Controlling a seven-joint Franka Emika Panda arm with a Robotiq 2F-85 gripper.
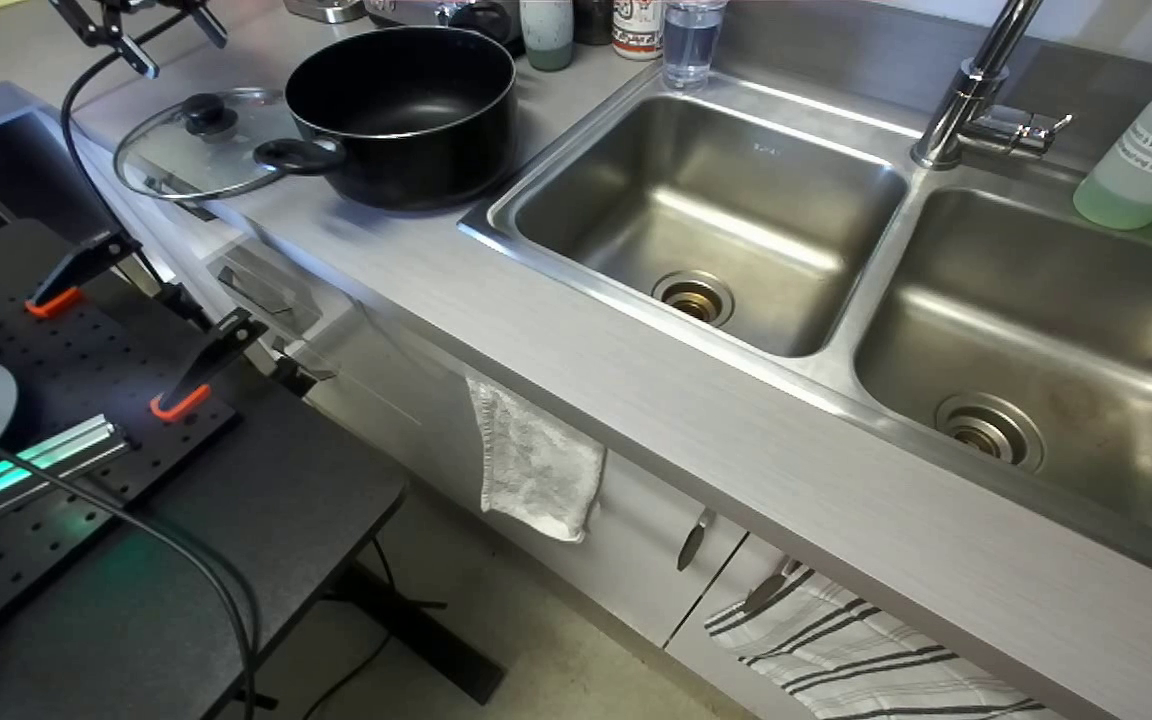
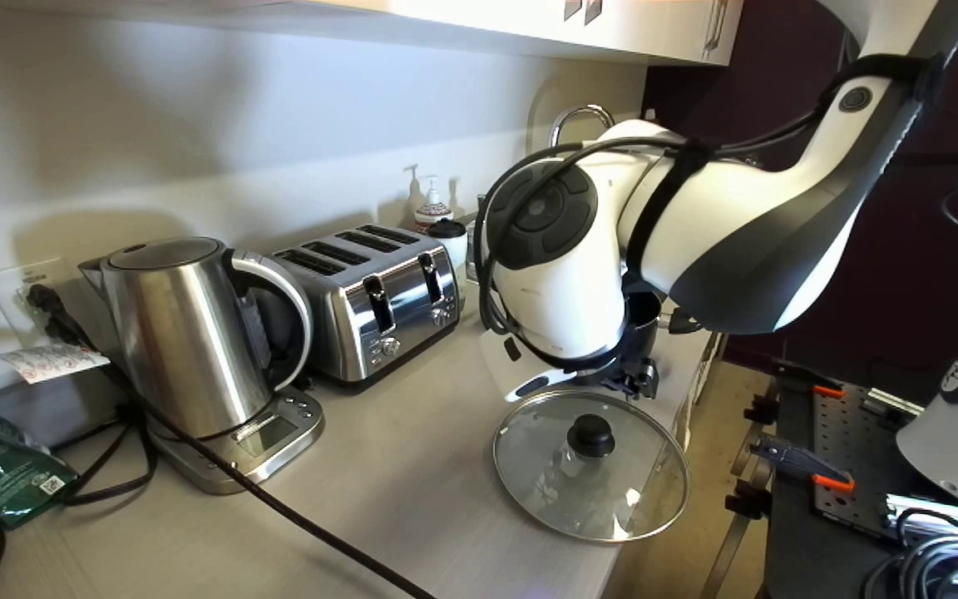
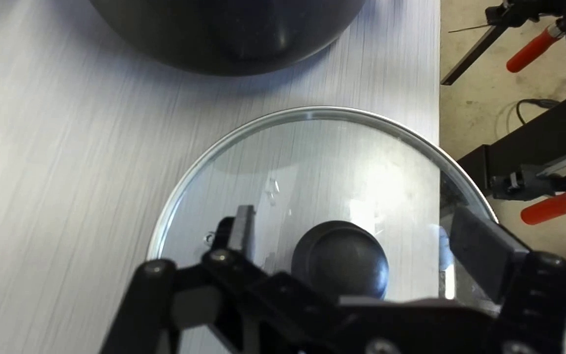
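My gripper is open and empty above the glass lid. In the wrist view its two fingers appear on either side of the lid's black knob, apart from it. The lid lies knob up on the counter, partly over the front edge; it also shows in both exterior views. The gripper also shows at the top left of an exterior view and, partly hidden under the arm, in an exterior view. A black pot stands uncovered beside the lid, its handle pointing towards the lid.
A double sink with a faucet lies beyond the pot. A kettle and a toaster stand along the wall. A cup of water stands at the sink. A black table with clamps faces the counter.
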